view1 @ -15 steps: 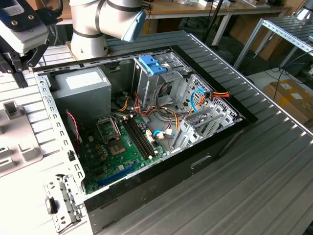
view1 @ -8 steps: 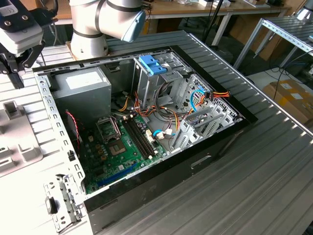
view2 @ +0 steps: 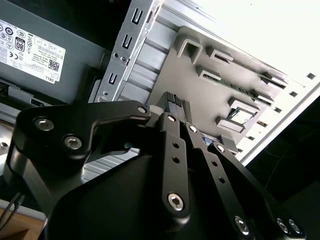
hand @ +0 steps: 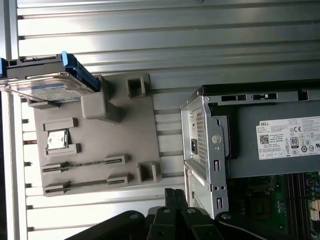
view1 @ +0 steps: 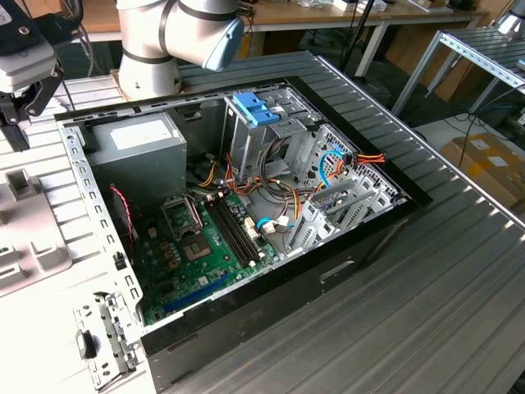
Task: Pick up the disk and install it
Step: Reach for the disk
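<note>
Near one edge of the grey moulded tray (hand: 125,135), the gripper (hand: 175,191) hangs pinched together, empty; the blue-framed disk (hand: 47,80) rests on its far corner.

Blue-framed disk (hand: 46,81) propped on grey holder (hand: 100,145)

Work surface: a table (view1: 426,295) of ribbed grey metal slats, level. An open computer case (view1: 246,320) lies on its side directly on the table, interior facing up. Toward the exterior view's left, a flat grey holder plate (view1: 29,246) with raised brackets lies on the slats. In the first wrist view a strip of bare slats separates plate (hand: 100,140) and case.
</note>
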Controlling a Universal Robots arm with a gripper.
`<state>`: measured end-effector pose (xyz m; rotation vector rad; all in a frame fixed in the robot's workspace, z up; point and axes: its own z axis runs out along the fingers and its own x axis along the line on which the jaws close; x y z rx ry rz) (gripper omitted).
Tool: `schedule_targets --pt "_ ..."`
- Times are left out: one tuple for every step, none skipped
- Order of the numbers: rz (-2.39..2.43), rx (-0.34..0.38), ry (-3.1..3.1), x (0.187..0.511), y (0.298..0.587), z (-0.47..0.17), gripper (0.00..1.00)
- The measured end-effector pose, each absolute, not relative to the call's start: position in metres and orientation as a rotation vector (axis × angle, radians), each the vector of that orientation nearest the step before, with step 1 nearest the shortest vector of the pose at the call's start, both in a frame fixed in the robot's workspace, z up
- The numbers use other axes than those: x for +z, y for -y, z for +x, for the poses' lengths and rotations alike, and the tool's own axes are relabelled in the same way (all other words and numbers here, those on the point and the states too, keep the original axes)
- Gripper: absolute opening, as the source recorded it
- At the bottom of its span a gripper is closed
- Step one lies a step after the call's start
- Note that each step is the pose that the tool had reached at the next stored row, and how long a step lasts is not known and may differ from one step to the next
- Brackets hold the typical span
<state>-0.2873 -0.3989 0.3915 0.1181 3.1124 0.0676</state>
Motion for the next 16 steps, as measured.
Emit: schedule_targets --pt "0.118 0.068 -3.113 0.391 0.399 -0.289 0.11" --pt "0.118 0.068 -3.112 0.391 0.399 -0.29 0.11" --pt "0.118 0.068 -3.112 0.391 0.399 -0.291 0.11" --pt "0.118 0.068 -3.112 0.391 0.399 -0.291 0.11" --pt "0.118 0.068 -3.112 0.391 0.399 -0.292 0.11" --pt "0.118 0.068 -3.113 0.391 0.399 -0.293 0.11" --pt "0.118 0.068 -3.112 0.391 0.399 -0.294 0.11" --pt "0.118 0.068 -3.112 0.391 0.399 -0.295 0.11" --pt "0.118 0.068 -3.112 0.391 0.399 -0.296 0.11" --pt "0.118 0.068 -3.113 0.391 0.399 -0.297 0.11" --pt "0.118 0.068 -3.112 0.391 0.399 -0.298 0.11" --pt "0.118 0.068 -3.113 0.391 0.399 -0.299 0.11" --pt "0.118 0.068 -3.112 0.391 0.399 -0.299 0.11" --pt "0.118 0.068 -3.112 0.391 0.399 -0.3 0.11" --pt "0.118 0.068 -3.113 0.391 0.399 -0.301 0.11" --pt "0.118 0.068 -3.112 0.391 0.399 -0.302 0.11"
